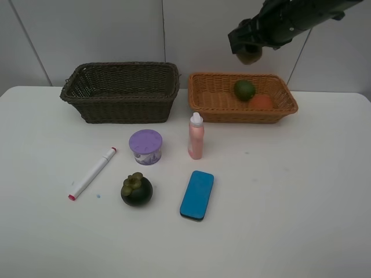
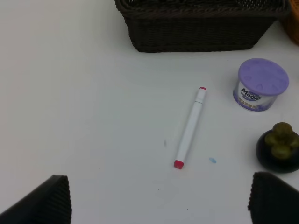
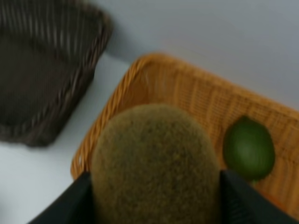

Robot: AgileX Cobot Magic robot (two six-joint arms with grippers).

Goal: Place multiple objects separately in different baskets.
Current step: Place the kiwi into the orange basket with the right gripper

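Kiwi [image 3: 154, 161] between the right jaws

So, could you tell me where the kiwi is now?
In the exterior high view, the kiwi is at upper right, gripped by the right end effector in the air above the orange basket.

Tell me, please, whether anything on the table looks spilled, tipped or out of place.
Nothing much: the bottle stands upright and the tub is lidded. Only a tiny blue speck marks the table near the marker.

a white table [image 1: 301, 191] stands against a pale panelled wall [image 1: 104, 29] with thin vertical seams.
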